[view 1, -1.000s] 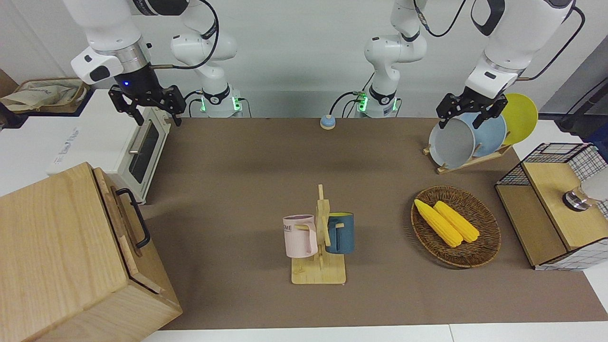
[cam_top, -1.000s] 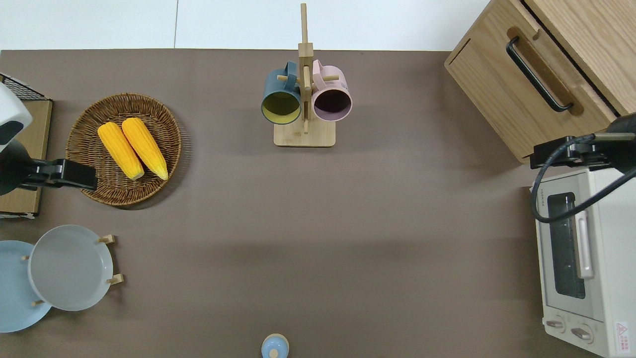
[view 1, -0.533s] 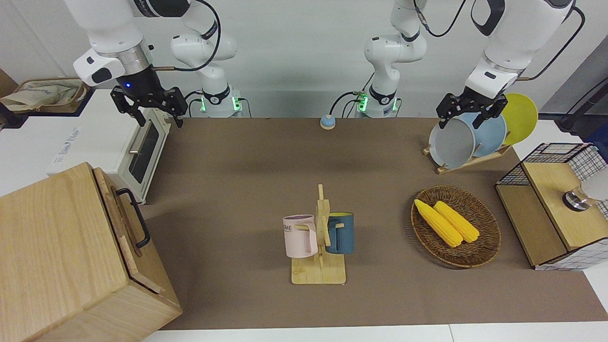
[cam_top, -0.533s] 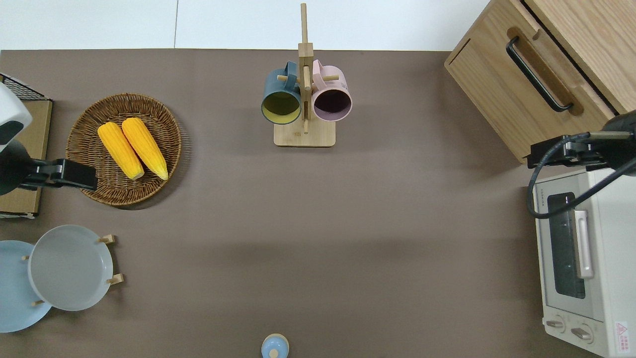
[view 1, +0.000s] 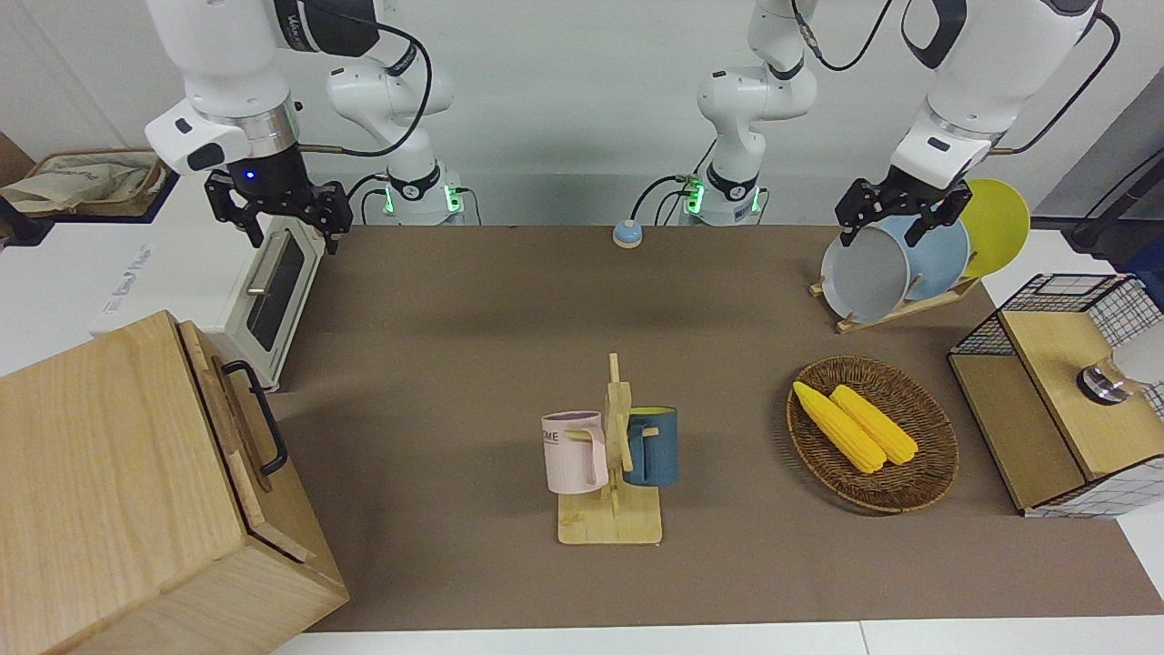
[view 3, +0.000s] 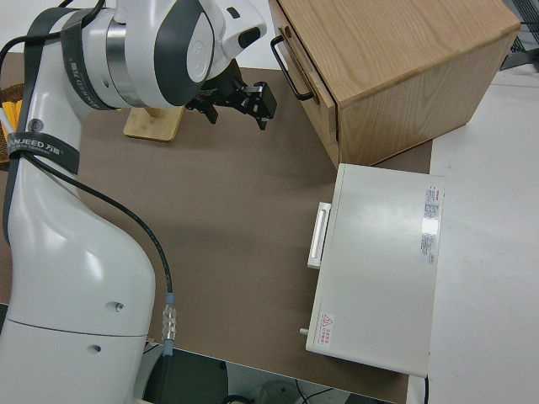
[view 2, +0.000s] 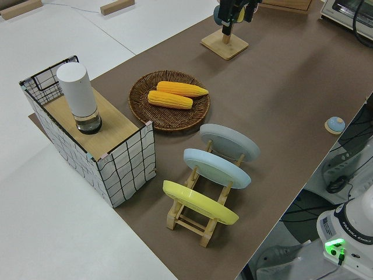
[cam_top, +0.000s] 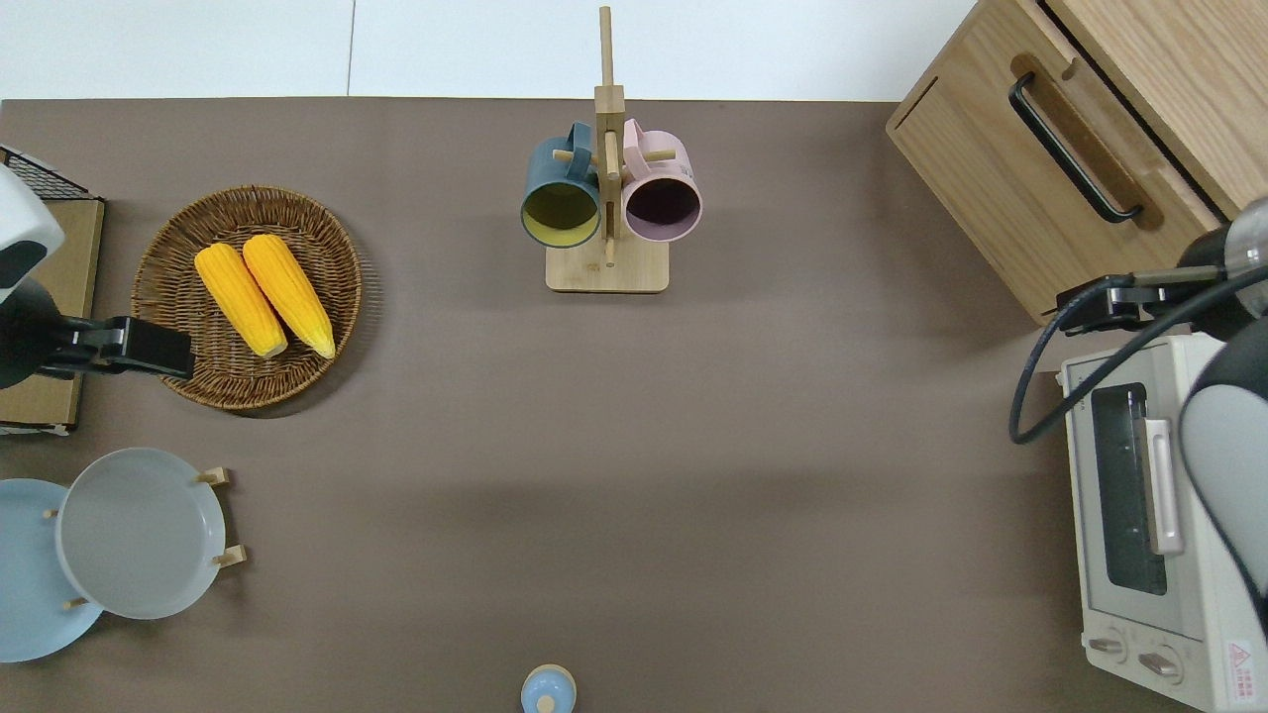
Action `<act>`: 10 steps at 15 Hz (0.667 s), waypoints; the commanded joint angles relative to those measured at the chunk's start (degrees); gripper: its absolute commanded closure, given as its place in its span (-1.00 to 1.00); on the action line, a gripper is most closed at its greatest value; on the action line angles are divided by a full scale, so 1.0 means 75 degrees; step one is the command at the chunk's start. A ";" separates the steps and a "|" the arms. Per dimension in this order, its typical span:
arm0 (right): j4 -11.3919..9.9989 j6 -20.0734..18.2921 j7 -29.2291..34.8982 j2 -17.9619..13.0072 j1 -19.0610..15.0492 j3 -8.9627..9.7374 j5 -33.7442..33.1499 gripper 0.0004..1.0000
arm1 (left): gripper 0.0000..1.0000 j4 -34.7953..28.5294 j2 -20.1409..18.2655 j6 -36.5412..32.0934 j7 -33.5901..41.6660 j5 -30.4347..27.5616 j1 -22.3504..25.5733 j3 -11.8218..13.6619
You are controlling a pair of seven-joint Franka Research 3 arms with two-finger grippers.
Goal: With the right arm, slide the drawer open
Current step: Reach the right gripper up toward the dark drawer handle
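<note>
Drawer (view 1: 238, 428) of pale, smooth wood sits shut in the big wooden box (view 1: 118, 491) at the lower left of the front view, and it looks wide and flat. Its handle (view 1: 257, 415) is a thin black metal bar with bent ends, and nothing is touching it. Up at the upper left of that view the right gripper (view 1: 277, 211) hangs in the air with its two black fingers spread apart and nothing between them. In the overhead view it shows at the right edge, over the gap between the box and the white toaster oven (cam_top: 1159, 525). The oven is a smooth white box with a dark glass door and a shiny silver handle (cam_top: 1161, 485), and it stands just beside the wooden box, nearer to the robots. A black cable (cam_top: 1050, 386) loops down from the right arm over the oven's corner. In the middle of the brown table mat (view 1: 473, 300) stands a little wooden mug rack (view 1: 614, 482) with a pink mug (view 1: 575, 452) and a dark blue mug (view 1: 653, 446). At the right of the front view sits a round woven basket (view 1: 928, 473) holding two bumpy yellow corn cobs (view 1: 855, 426). The left arm is parked, and its gripper (view 1: 896, 214) has its fingers spread too.
</note>
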 commanded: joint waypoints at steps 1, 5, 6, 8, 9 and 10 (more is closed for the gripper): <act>0.0005 0.0012 -0.0066 0.0054 0.0529 0.0049 -0.1110 -0.95 | -0.99 0.0199 0.0087 -0.0150 0.0074 0.0131 0.0041 -0.0054; -0.0089 -0.0011 -0.0077 0.0288 0.1302 0.0049 -0.2550 -0.95 | -0.99 0.0187 0.0087 -0.0150 0.0074 0.0131 0.0041 -0.0054; -0.0089 0.0047 -0.0112 0.0358 0.1397 0.0038 -0.2751 -0.95 | -0.99 0.0187 0.0087 -0.0150 0.0074 0.0131 0.0041 -0.0054; -0.0077 0.0129 -0.0054 0.0592 0.1515 0.0049 -0.3137 -0.95 | -0.99 0.0187 0.0087 -0.0150 0.0074 0.0131 0.0041 -0.0054; -0.0089 0.0164 -0.0031 0.0686 0.1701 0.0061 -0.3592 -0.95 | -0.99 0.0187 0.0087 -0.0150 0.0074 0.0131 0.0041 -0.0054; -0.0135 0.0223 0.0016 0.0826 0.1877 0.0061 -0.3991 -0.95 | -0.99 0.0198 0.0087 -0.0150 0.0074 0.0131 0.0041 -0.0054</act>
